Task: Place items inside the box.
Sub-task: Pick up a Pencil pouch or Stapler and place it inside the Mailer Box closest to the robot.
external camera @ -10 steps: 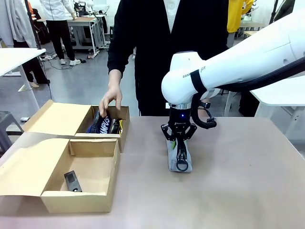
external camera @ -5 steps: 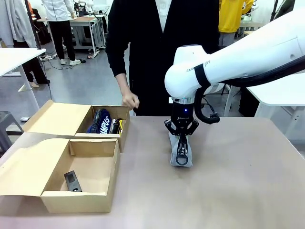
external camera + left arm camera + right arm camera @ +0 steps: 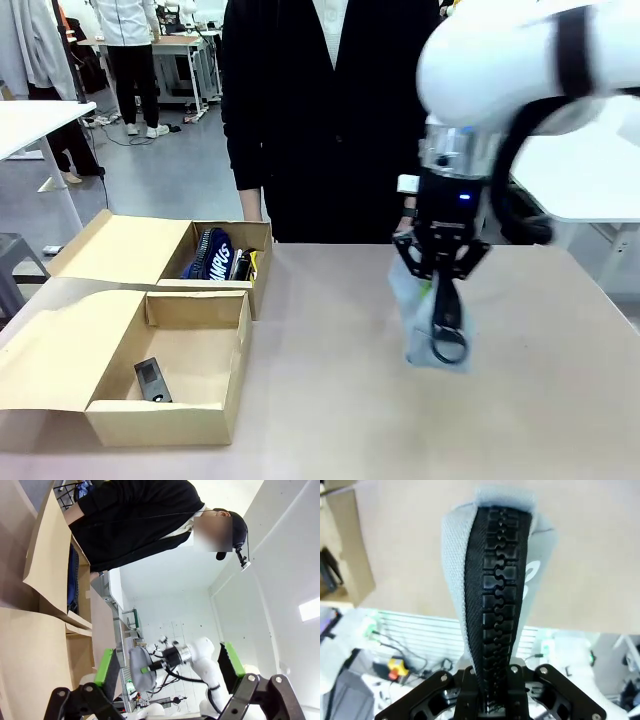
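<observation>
My right gripper (image 3: 438, 283) is shut on the top end of the grey zip pencil case (image 3: 432, 325), which hangs above the table right of the middle. In the right wrist view the case (image 3: 492, 575) rises from the closed fingers, black zip facing the camera. The box (image 3: 190, 398) sits at the front left with its flap lid folded out to the left; a small black handheld device lies inside. The left gripper (image 3: 167, 664) is open, with nothing between its green pads (image 3: 104, 665); far beyond it the right arm holds the case (image 3: 141, 669).
Behind the box stands a smaller cardboard box (image 3: 258, 240) holding a navy pouch (image 3: 212, 257) and other small things. A person in black (image 3: 330, 110) stands at the far edge. The table (image 3: 540, 420) is bare on the right side.
The right arm has lifted the pencil case off the table and swung it right and nearer the camera. The person's hand has drawn back from the smaller box.
</observation>
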Available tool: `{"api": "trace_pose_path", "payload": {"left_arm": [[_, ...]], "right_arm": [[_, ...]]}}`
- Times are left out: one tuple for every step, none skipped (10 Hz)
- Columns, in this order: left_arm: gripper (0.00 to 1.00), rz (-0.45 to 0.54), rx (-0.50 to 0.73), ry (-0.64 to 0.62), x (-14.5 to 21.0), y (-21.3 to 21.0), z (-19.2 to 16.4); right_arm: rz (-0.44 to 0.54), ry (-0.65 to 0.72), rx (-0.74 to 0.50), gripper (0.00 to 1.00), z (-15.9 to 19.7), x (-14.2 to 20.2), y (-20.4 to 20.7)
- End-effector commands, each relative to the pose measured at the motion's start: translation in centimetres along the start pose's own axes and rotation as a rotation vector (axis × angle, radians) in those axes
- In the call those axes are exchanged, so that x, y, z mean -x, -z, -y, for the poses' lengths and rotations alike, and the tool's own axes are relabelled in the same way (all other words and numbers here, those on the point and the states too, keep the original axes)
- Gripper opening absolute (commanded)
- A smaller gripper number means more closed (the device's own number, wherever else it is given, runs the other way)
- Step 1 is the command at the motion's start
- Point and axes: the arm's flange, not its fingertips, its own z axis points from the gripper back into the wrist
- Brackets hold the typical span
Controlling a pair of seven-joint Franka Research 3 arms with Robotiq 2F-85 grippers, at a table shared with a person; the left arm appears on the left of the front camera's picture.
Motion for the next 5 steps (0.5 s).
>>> {"api": "trace_pose_path", "payload": {"left_arm": [[1.0, -0.001, 0.014, 0.015, 0.5, 0.1, 0.1], [1.0, -0.001, 0.014, 0.015, 0.5, 0.1, 0.1], [1.0, -0.001, 0.014, 0.015, 0.5, 0.1, 0.1], [1.0, -0.001, 0.014, 0.015, 0.5, 0.1, 0.1], [1.0, -0.001, 0.014, 0.015, 0.5, 0.1, 0.1]], "right_arm": [[-0.044, 0.002, -0.005, 0.0, -1.2, -4.3, 1.1], [-0.044, 0.002, -0.005, 0.0, -1.2, -4.3, 1.1], [0.017, 0.002, 0.008, 0.07, 0.5, 1.5, -0.2], [-0.023, -0.002, -0.056, 0.07, 0.0, -0.6, 1.0], [0.061, -0.042, -0.076, 0.07, -4.3, -1.9, -0.6]]}}
